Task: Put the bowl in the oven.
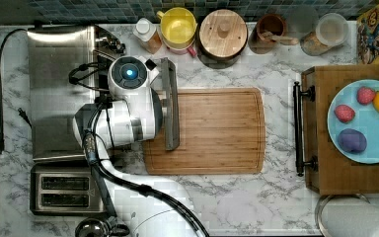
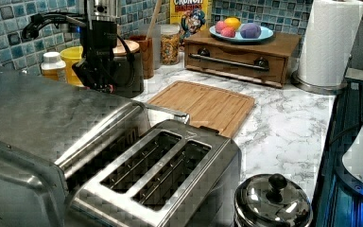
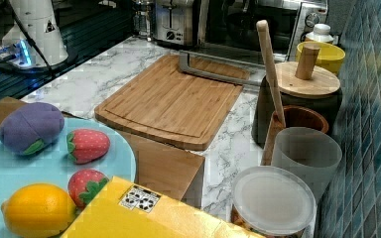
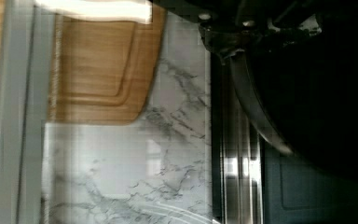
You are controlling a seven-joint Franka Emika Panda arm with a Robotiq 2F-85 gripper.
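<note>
The oven (image 1: 61,94) stands on the marble counter (image 1: 227,197) with its glass door (image 1: 170,103) dropped open over the cutting board (image 1: 212,131). In the wrist view the black bowl (image 4: 317,93) hangs just at the oven's opening, held by the jaws at its rim. Well away from the oven, the pale blue plate (image 1: 375,143) holds strawberries, a lemon and a purple fruit.

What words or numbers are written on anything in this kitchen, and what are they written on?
"CRUNCH": on the yellow cardboard cereal box by the tiled wall in the left view; the line above it is cut off.
Black-and-white square label on the same box in the right view: too small to read.
Marks around the stainless-steel oven's knobs: too blurred to read.
</note>
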